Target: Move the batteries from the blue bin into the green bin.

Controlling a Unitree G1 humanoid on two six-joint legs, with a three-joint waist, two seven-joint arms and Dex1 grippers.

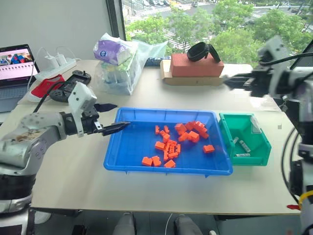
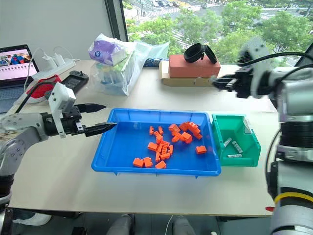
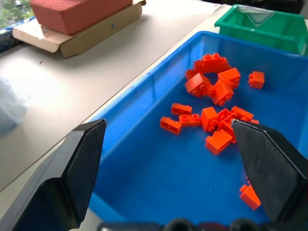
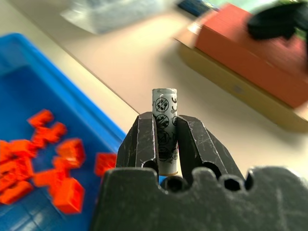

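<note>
Nearest the robot, the blue bin (image 1: pixel 122 156) lies on the table (image 1: pixel 68 176) and holds a loose cluster of orange blocks (image 1: pixel 168 147), roughly twenty, too bunched for an exact count; none of the batteries can be made out among them. Touching its right side stands the green bin (image 1: pixel 261 147), with three batteries (image 1: pixel 244 146) lying on its floor. The left gripper (image 1: pixel 111 117) hovers at the blue bin's left rim, fingers spread apart and empty. Farther back and raised above the table, the right gripper (image 4: pixel 163 139) has its fingers clamped on one battery (image 4: pixel 164 115), a fourth, which stands upright between them. Behind, one red brick (image 1: pixel 195 66) rests on one flat cardboard box (image 1: pixel 168 78); one plastic bag (image 1: pixel 122 66) sits to its left, and one laptop (image 1: pixel 14 68) at the far left edge.
</note>
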